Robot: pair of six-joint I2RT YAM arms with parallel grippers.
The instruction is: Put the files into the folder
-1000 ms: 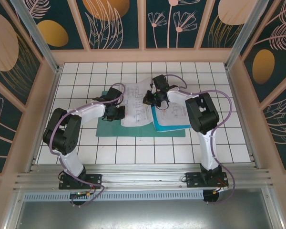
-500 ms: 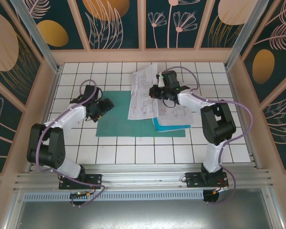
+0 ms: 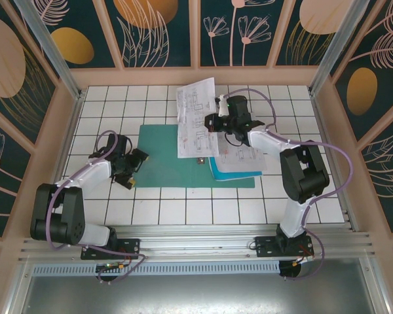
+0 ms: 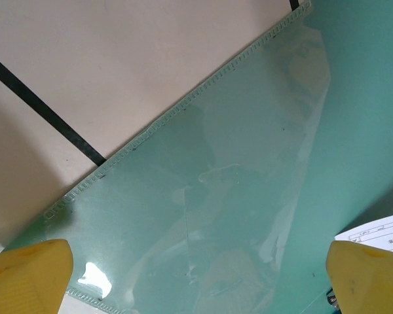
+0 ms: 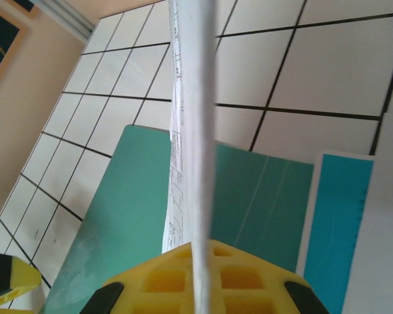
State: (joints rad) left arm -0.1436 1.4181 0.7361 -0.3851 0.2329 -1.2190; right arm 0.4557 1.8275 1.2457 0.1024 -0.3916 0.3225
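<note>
The files (image 3: 195,116) are white printed sheets held raised and tilted over the folder's far right part. My right gripper (image 3: 211,122) is shut on their right edge. In the right wrist view the files (image 5: 198,131) run edge-on from the yellow jaws of the right gripper (image 5: 200,282). The dark teal-green folder (image 3: 164,163) lies flat mid-table. My left gripper (image 3: 133,161) hovers at its left edge, open. In the left wrist view the folder (image 4: 249,163) has a glossy clear pocket, and the left gripper (image 4: 200,278) has its yellow fingertips (image 4: 29,275) wide apart with nothing between them.
A bright cyan sheet (image 3: 217,171) lies under another white printed sheet (image 3: 241,157) at the folder's right side. A small dark object (image 3: 198,159) rests on the folder. Wooden walls ring the white tiled table (image 3: 183,209).
The right gripper has carried the files up and toward the far side, off the folder. The left arm has drawn back to the left, from over the folder to its left edge.
</note>
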